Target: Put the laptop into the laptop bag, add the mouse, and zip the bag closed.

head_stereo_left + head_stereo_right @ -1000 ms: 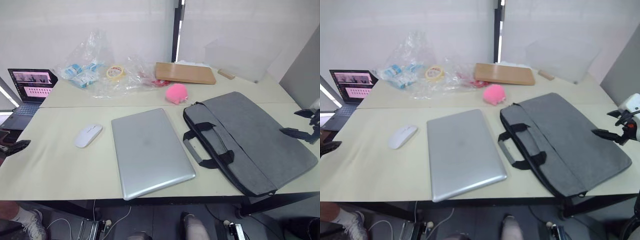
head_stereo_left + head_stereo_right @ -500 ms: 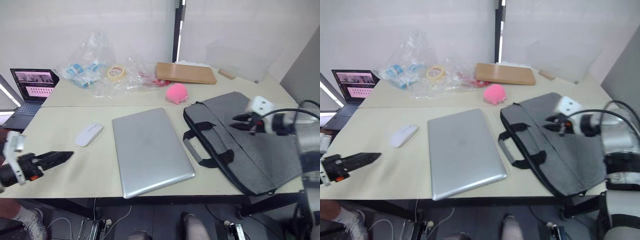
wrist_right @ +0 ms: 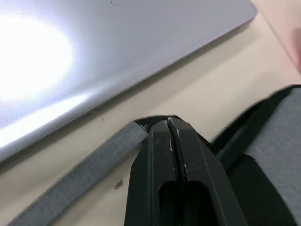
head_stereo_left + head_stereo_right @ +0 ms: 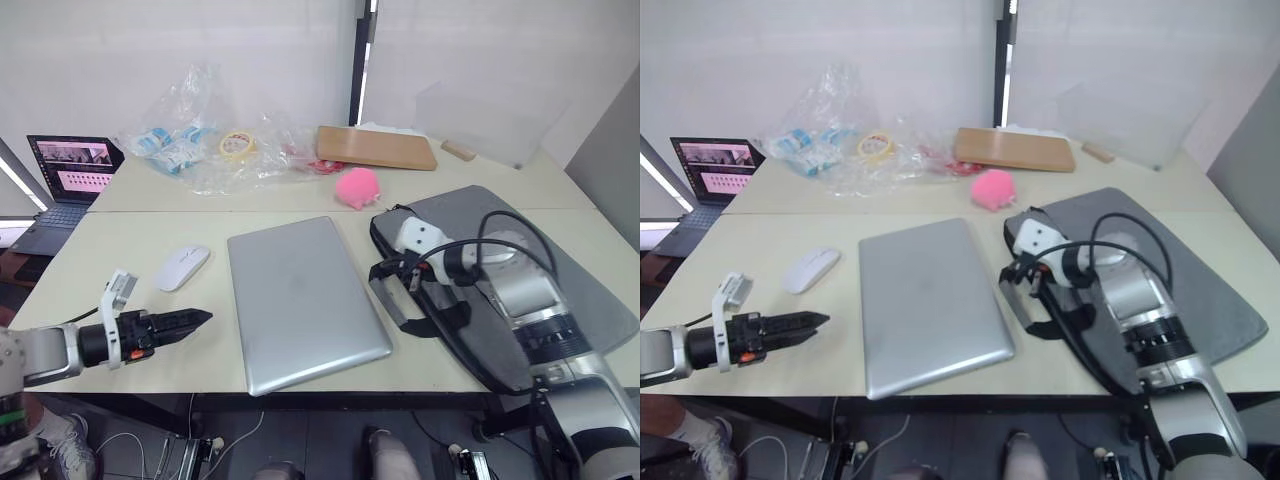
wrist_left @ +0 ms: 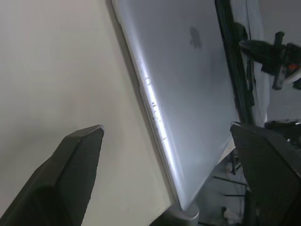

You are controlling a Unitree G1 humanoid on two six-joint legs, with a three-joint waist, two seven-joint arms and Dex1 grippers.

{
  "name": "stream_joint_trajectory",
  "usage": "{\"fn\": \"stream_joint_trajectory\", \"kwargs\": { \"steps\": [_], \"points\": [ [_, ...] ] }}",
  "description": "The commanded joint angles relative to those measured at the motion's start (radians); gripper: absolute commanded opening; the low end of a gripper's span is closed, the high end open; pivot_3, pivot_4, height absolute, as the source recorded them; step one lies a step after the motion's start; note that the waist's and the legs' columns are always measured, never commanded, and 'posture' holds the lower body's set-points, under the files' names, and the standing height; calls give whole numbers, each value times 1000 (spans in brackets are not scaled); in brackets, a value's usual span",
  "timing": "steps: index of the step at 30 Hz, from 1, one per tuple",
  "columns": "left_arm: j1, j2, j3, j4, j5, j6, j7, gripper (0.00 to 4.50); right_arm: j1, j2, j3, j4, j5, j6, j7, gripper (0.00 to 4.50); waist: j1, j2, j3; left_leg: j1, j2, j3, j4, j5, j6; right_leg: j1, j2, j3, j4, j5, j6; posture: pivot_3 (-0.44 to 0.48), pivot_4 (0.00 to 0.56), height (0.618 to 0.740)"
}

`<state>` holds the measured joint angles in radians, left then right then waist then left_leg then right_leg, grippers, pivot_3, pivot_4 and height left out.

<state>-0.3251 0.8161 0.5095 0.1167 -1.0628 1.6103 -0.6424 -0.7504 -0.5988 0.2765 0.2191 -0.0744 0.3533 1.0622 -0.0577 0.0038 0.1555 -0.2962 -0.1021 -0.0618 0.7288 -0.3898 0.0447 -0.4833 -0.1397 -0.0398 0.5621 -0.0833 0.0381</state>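
1. Silver laptop [image 4: 303,300] lies flat on the tabletop [image 4: 120,290], between the mouse [image 4: 181,267] and the laptop bag [image 4: 540,270]; nothing is packed or zipped.
2. Left pincer [image 5: 164,188] gapes empty beside the laptop's edge.
3. Right pincer [image 3: 170,129], closed and empty, points at the bag's handle [image 3: 89,169].

The laptop [image 4: 303,300] lies mid-table, the mouse [image 4: 181,267] just off its 9 o'clock edge with a bare strip between. From the mouse toward 6 o'clock the table [image 4: 90,260] lies open, with the left gripper [image 4: 195,318] over it. At 3 o'clock the bag [image 4: 560,285] handles [image 4: 400,300] lie close to the laptop, leaving a narrow gap; the right gripper [image 3: 168,123] sits there. At 12 o'clock a pink plush [image 4: 356,187] stands between laptop and bag.
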Motion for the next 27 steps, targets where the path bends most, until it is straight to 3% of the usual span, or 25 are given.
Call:
{"fn": "stream_joint_trajectory", "kwargs": {
  "steps": [1, 14, 27],
  "points": [
    [-31, 19, -46, 74, -82, 4, 40, 4500, -49, 1, 44, 51, -67, -73, -31, 11, -6, 0, 0, 4, 0, 0, -1, 0, -1, 3, 0, 0, 0, -1, -1, 0, 150, 740],
    [-163, -83, -182, 230, 56, -21, 73, 4500, -65, 120, 100, 108, -74, -92, -26, 11, -10, 0, -1, 13, 12, -1, -1, -4, -8, 10, 12, -1, 1, -5, -9, 0, 150, 740],
    [-221, -152, -148, 261, 41, 4, 34, 4500, -48, 181, 109, 83, -74, -79, -34, 11, -10, 0, -1, 14, 13, -2, -1, -4, -8, 11, 12, 0, 2, -5, -9, 0, 150, 740]
  ]
}}
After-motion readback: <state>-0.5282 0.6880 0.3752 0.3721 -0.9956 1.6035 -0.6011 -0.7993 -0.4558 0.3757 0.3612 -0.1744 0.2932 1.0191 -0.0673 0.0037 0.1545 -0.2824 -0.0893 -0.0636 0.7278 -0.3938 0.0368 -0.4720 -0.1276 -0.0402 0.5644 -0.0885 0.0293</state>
